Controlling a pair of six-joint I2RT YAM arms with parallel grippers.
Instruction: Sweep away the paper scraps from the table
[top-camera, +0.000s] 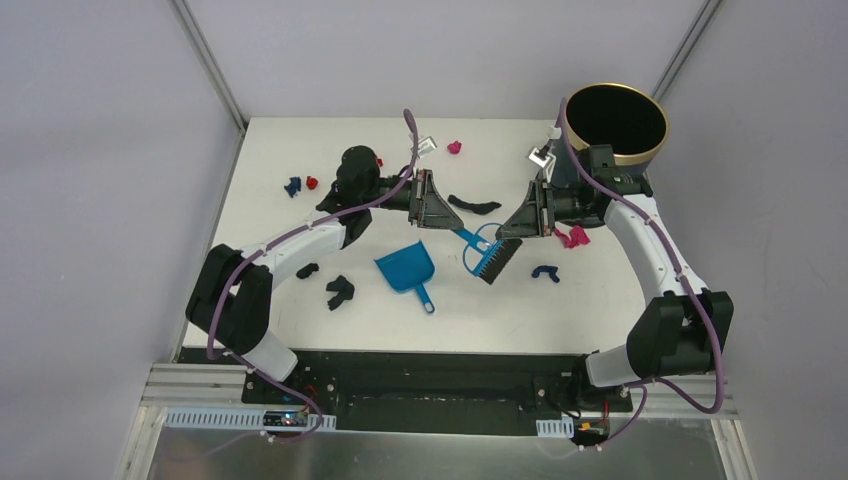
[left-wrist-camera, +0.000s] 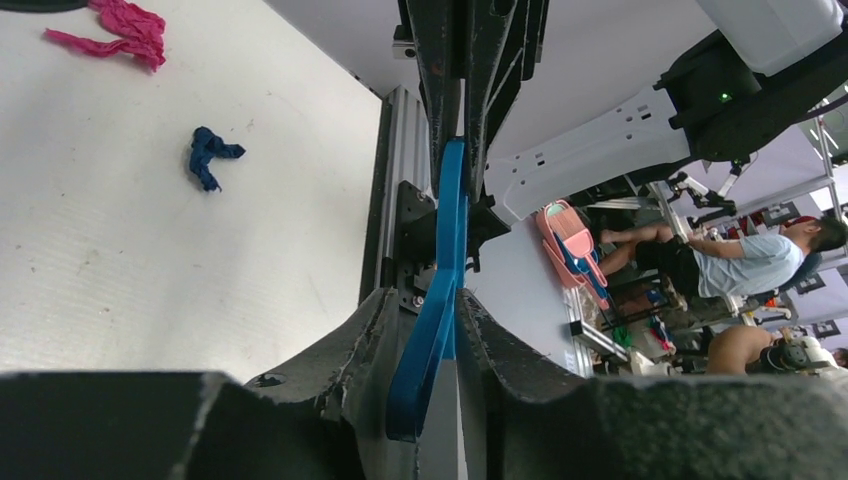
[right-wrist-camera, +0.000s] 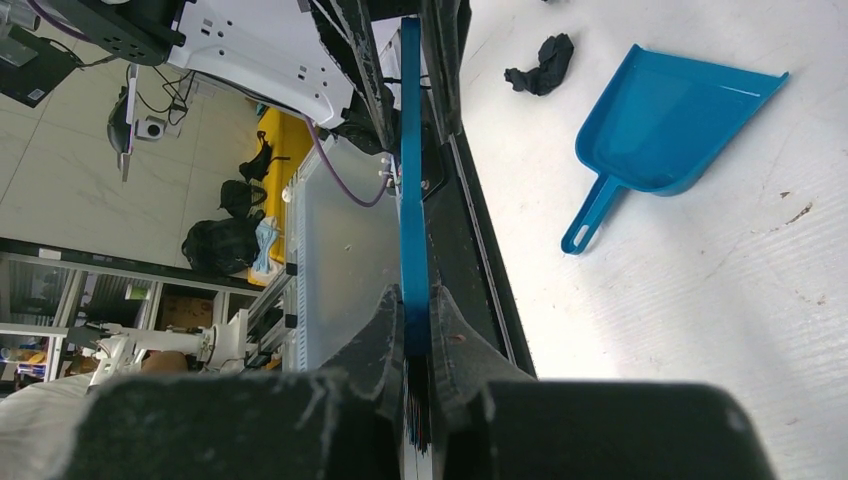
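You had the left gripper (top-camera: 452, 224) closing and the right gripper (top-camera: 510, 238) clamped on the blue hand brush (top-camera: 488, 258), just right of the dustpan (top-camera: 405, 268). Paper scraps (top-camera: 573, 237) lay scattered around the dustpan on the table (top-camera: 600, 310).

Open counter (top-camera: 600, 310) lower right of frame; blocked mid-frame by blue dustpan (top-camera: 405, 268), upper right by black bin (top-camera: 615, 122).

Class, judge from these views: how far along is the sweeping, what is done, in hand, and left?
Done: nothing visible; the blue dustpan lies empty. In hand: the left gripper is closing on and the right gripper clamps the hand brush. Left: the paper scraps, red, pink and dark blue, lie scattered over the table.
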